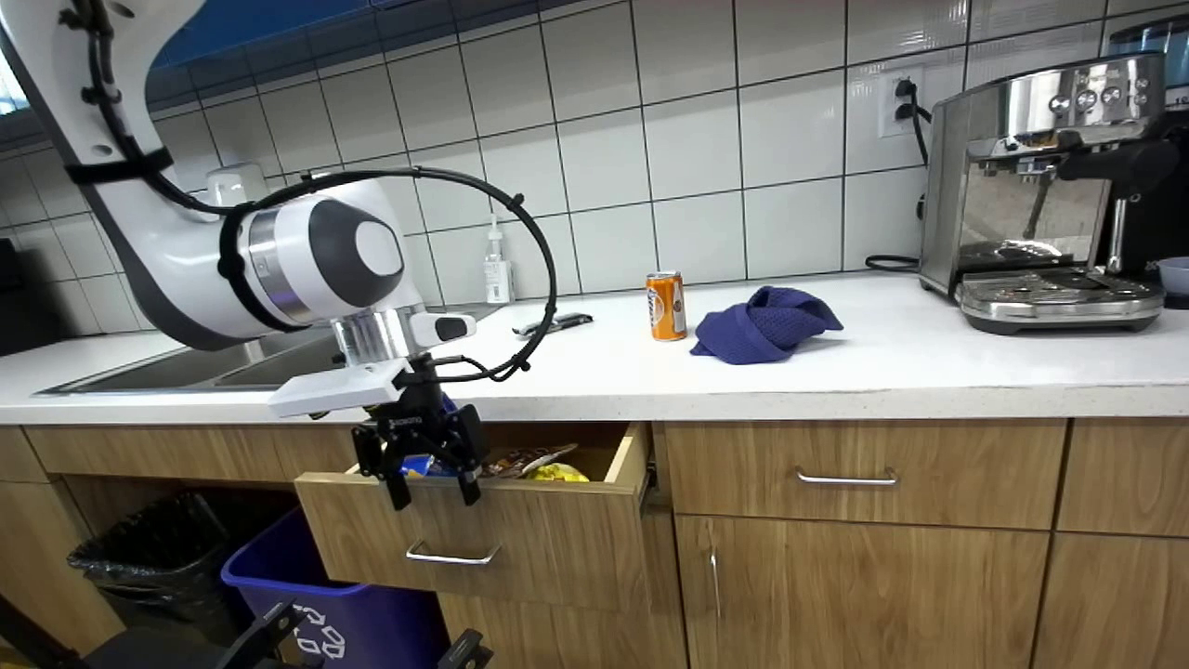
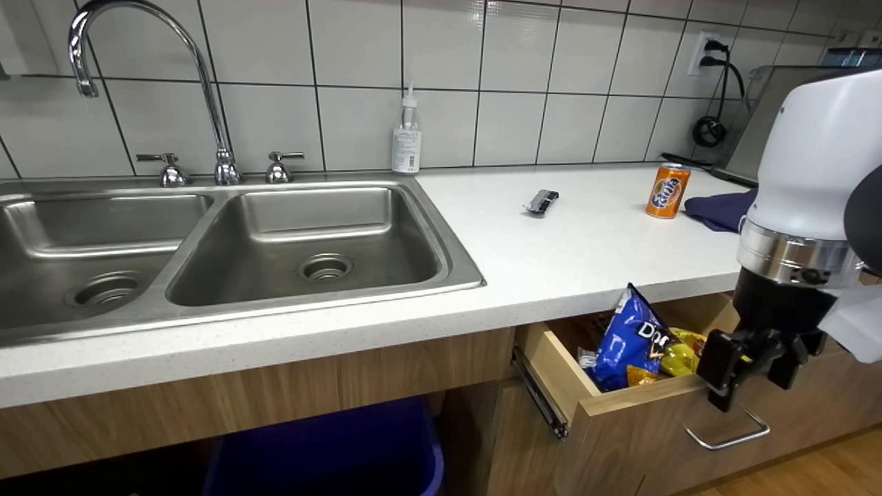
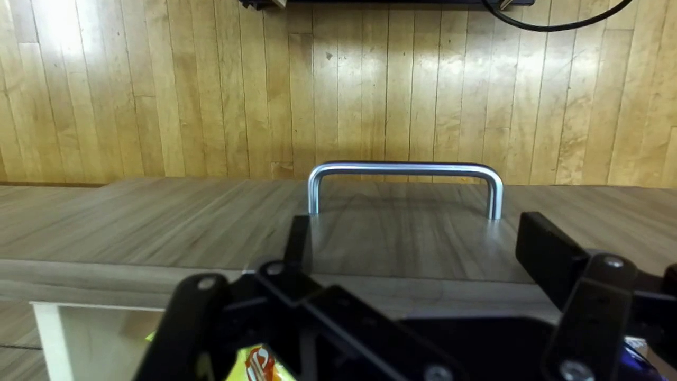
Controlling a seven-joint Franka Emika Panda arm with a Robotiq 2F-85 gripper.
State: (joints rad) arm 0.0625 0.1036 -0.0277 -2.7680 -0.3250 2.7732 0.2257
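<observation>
1. Countertop: front edge sits at about wrist height. A low swing inward could, I judge, knock against it.
2. Arm: its cable loop bows well out past the wrist. If I rotate far, the loop might snag on that same edge.
3. Drawer: stands open, slide exposed. Too much downward push on the front could strain it.
4. Gripper: fingers spread apart, nothing between them, up by the top edge of the drawer front. Contact I can't tell; a straight drop risks a scrape.
5. Blue snack bag: tilted in the drawer, its top above the rim. Inward drawer travel could pinch it against the counter edge.
6. Yellow packet: beside the bag, lower down; smaller catch risk.
7. Handle: on the drawer front, below the fingertips in both exterior views. Poor alignment could land a fingertip on the bar.
</observation>
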